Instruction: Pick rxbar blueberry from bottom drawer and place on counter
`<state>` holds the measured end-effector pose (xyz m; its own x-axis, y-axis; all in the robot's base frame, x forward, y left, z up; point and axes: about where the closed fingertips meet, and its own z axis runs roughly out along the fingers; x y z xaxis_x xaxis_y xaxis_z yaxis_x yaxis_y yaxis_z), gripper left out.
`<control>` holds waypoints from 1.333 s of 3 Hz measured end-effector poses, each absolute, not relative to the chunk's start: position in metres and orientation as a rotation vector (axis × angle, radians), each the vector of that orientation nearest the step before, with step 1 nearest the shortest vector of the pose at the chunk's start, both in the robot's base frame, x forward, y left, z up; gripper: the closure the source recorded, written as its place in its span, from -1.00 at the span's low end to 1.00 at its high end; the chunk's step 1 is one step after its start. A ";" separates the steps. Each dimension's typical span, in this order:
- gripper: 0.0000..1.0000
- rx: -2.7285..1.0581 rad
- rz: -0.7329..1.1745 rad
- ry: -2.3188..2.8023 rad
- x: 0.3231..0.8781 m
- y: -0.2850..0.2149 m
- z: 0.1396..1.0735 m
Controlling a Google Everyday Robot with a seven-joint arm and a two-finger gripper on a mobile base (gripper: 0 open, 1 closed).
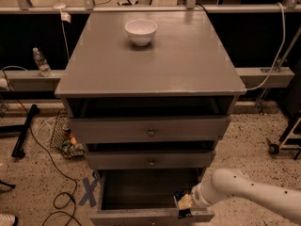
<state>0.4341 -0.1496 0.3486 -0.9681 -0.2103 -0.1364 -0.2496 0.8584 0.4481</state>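
Observation:
The bottom drawer [141, 192] is pulled open below two shallower knobbed drawers, and its inside is dark. My gripper [182, 204] reaches from the lower right into the drawer's front right corner, just behind the drawer front [141, 217]. A small dark thing [179, 195] with a bluish tint sits right at the gripper's tip and may be the rxbar blueberry. It is held. The counter [155, 60] is the grey cabinet top.
A white bowl [141, 31] stands near the back of the counter. A water bottle [41, 62] stands on a ledge at the left. Cables, a wire basket [63, 138] and a blue tape cross [88, 192] are on the floor left of the cabinet.

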 end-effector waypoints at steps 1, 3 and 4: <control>1.00 -0.404 0.783 2.893 0.441 -0.151 0.368; 1.00 -0.637 0.817 2.759 0.455 -0.154 0.454; 1.00 -0.776 0.786 2.698 0.462 -0.148 0.503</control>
<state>0.4618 -0.1476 0.5032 -0.8345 -0.4261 -0.3493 -0.5470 0.7166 0.4327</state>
